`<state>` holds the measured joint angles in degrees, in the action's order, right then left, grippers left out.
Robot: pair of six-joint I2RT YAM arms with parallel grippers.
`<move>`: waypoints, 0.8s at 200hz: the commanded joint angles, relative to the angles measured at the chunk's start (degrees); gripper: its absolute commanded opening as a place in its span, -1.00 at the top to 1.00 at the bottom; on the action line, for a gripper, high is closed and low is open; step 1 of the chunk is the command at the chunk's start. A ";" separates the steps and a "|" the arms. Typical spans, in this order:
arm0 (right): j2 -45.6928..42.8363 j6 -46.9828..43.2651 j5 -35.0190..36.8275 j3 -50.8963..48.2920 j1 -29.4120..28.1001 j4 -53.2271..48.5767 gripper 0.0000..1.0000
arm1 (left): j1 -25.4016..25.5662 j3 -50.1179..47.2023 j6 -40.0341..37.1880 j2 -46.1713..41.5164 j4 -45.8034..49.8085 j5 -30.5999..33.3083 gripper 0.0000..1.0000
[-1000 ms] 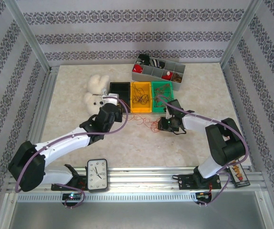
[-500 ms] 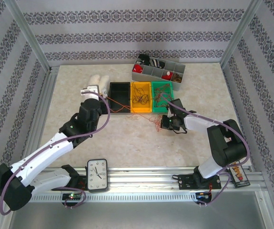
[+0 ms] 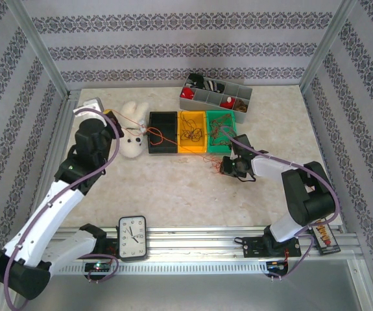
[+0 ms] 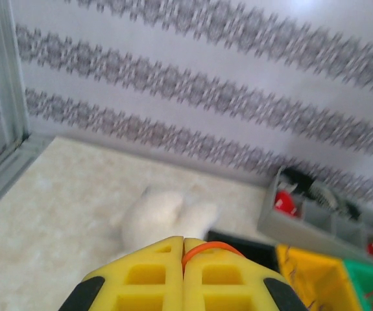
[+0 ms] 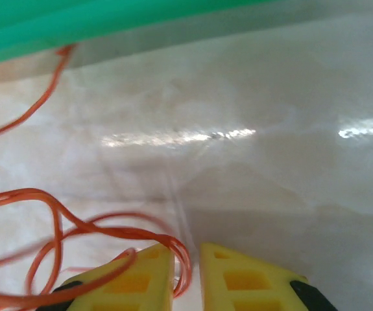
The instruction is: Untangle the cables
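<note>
Wire cables (image 3: 211, 163): thin, curly strands in red, orange and dark brown; the main tangle lies on the table just in front of the green bin, with more loops inside the yellow and green bins.
Orange strand (image 4: 207, 245): one wire stretched leftward from the bins, over the plush toy, up to the left gripper.
Handling: likely very light, limp but springy, and quick to snag; a hard tug probably tightens knots. Best taken at a free end or an outer loop, not mid-tangle.
Left gripper (image 4: 183, 241): yellow fingers pressed together, pinching the orange strand; raised at far left.
Right gripper (image 5: 186, 249): low at the tangle; narrow gap between the fingers with an orange loop running into it. Not clamped.
Bins: black plastic bin (image 3: 162, 123), yellow bin (image 3: 191, 150), green bin (image 3: 241, 118), side by side.
White plush toy (image 3: 134, 113): left of the black bin.
Beige marble-look table (image 3: 173, 194): under everything.
</note>
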<state>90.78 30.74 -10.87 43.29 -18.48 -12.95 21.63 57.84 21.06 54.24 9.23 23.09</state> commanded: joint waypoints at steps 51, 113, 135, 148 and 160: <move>1.41 1.25 3.16 0.04 0.37 -3.44 0.46 | -1.22 4.22 -5.25 -5.11 -6.27 6.48 1.00; 2.64 1.51 2.85 0.61 0.46 -3.65 0.33 | -1.41 13.55 -12.71 -3.95 -7.22 6.44 1.00; 2.56 1.54 2.88 0.66 0.39 -3.64 0.33 | -1.41 15.23 -11.99 -2.06 -5.38 2.87 1.00; 2.39 0.94 2.01 0.65 0.43 -3.11 0.32 | -1.41 15.77 -10.85 -0.54 -3.65 -1.86 1.00; 1.83 0.14 1.30 0.81 -0.11 -2.62 0.31 | -1.41 15.96 -9.92 0.89 -2.35 -7.42 1.00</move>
<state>91.46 31.59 -10.81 43.90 -18.50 -13.61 20.86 73.10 10.70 51.81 3.73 25.50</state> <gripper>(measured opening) 0.340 0.059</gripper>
